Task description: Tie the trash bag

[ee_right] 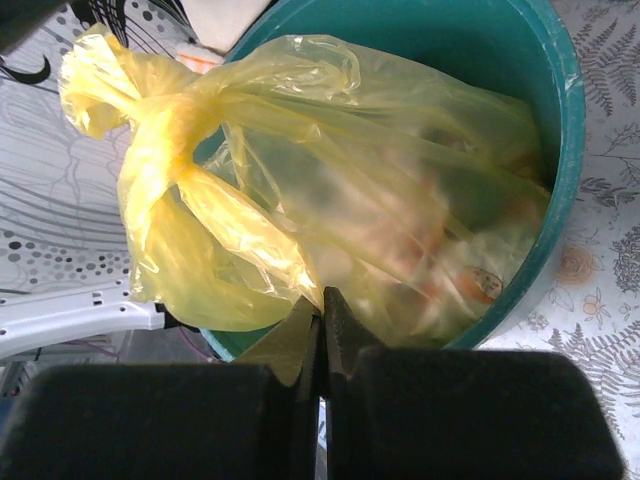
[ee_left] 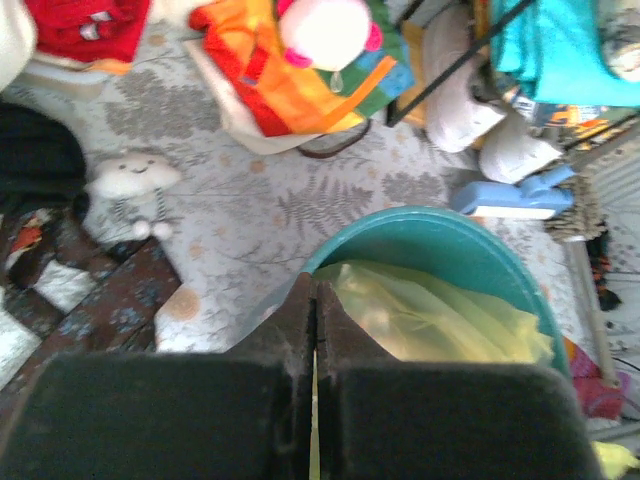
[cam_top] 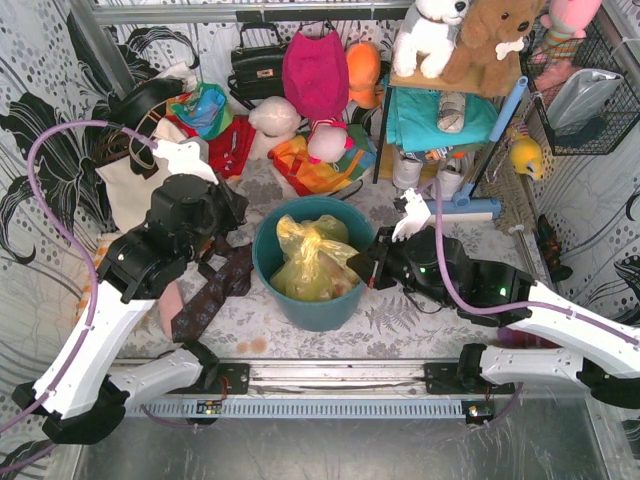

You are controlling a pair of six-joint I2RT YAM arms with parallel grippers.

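Plastic, thin and yellow, fills the middle of the scene: the trash bag (cam_top: 312, 262) sits inside the teal bin (cam_top: 262, 262), which stands on the fern-patterned table cover (cam_top: 390, 322) between the two arms; the bag's neck is gathered into a knot (ee_right: 165, 120) with loose tails sticking out, and in the right wrist view that knot leans out past the bin's rim while the bulging body rests against the inside wall; pale and orange shapes show dimly through the film, too blurred to name; the right gripper (cam_top: 375, 268) is at the bin's right rim, its fingers (ee_right: 335, 320) pressed together right at the bag's near edge, and a flap of the yellow plastic runs down to their tips and looks nipped between them; the left gripper (ee_left: 314, 290) is just outside the bin's left side, its two fingers flat against each other with only a hairline seam between, pinching nothing; from its wrist camera the bin's rim and the bag lie just ahead and to the right; a dark patterned cloth (cam_top: 215, 290) lies on the table beside the left arm, and a small white cloud-shaped plush (ee_left: 132, 178) lies beyond it; along the back stand a black handbag (cam_top: 258, 65), a pink bag (cam_top: 315, 70) and a cream tote (cam_top: 130, 185); a brown plush dog (cam_top: 495, 35) sits on the shelf at the upper right.
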